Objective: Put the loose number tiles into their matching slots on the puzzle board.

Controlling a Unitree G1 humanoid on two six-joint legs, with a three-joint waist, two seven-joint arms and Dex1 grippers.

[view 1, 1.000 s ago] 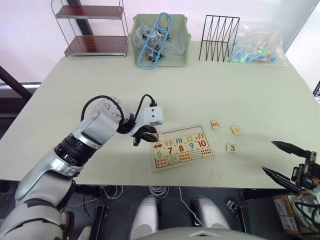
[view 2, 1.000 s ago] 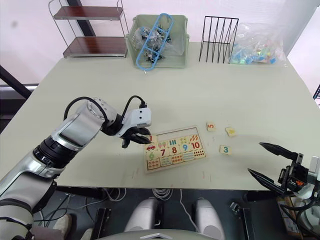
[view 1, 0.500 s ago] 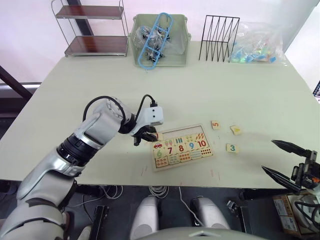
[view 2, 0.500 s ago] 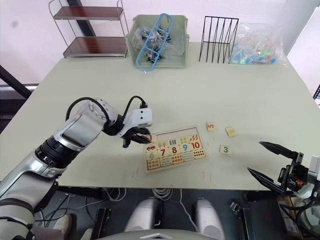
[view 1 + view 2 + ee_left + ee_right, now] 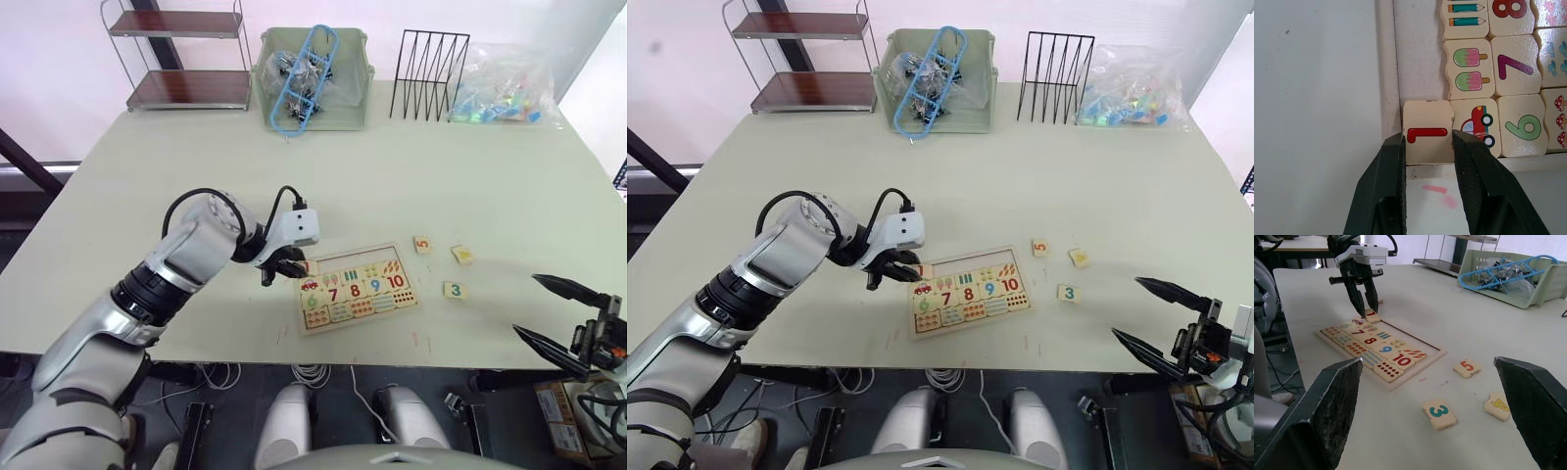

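Pale green plastic bin (image 5: 313, 78) at the far desk (image 5: 490, 196) edge holds a blue hanger and clips; left gripper (image 5: 1427, 147) jaws clamped on pale wooden 1 tile (image 5: 1427, 132) at flat wooden puzzle board (image 5: 355, 288)'s left corner; right gripper (image 5: 554, 313) jaws apart.

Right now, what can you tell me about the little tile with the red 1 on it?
The tile with the red 1 is a small pale wooden square with wavy edges and a red digit. The left hand has its two black fingers closed on its two sides. It sits at the corner end of the puzzle board, in the bare row of slots, beside the red car picture piece. Its near edge looks to overlap the rim, so it may not be fully seated.
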